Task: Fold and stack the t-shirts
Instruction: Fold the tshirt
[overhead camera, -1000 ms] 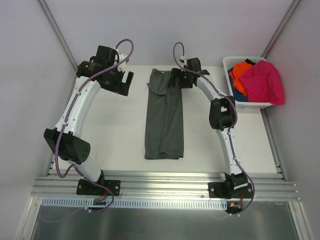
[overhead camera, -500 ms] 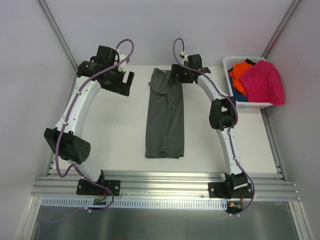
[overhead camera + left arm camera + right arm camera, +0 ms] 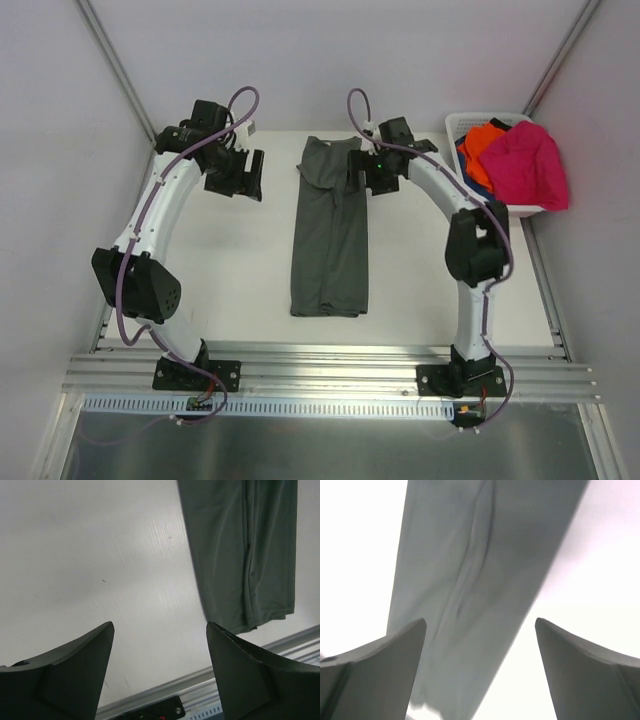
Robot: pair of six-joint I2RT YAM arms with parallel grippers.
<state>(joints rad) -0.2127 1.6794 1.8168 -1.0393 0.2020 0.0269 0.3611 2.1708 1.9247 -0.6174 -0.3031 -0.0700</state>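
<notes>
A dark grey-green t-shirt [image 3: 330, 235], folded lengthwise into a long strip, lies flat in the middle of the table. Magenta-pink [image 3: 527, 165], orange [image 3: 482, 143] and blue [image 3: 477, 188] t-shirts are heaped in the basket at the far right. My right gripper [image 3: 360, 175] hovers open at the strip's far right edge. In the right wrist view the grey cloth [image 3: 485, 555] runs below the open right gripper [image 3: 480, 621], nothing between its fingers. My left gripper [image 3: 243, 178] is open over bare table, left of the shirt. Its wrist view shows the open left gripper [image 3: 159, 625] and the strip [image 3: 245, 555] at upper right.
A white lattice basket [image 3: 463, 123] stands at the table's far right corner. Grey walls close in the left, back and right sides. An aluminium rail [image 3: 330, 365] with both arm bases runs along the near edge.
The right arm's elbow swung out to the right, and its gripper shifted slightly nearer along the shirt's far end. The left gripper turned a little. The shirt has not moved.
</notes>
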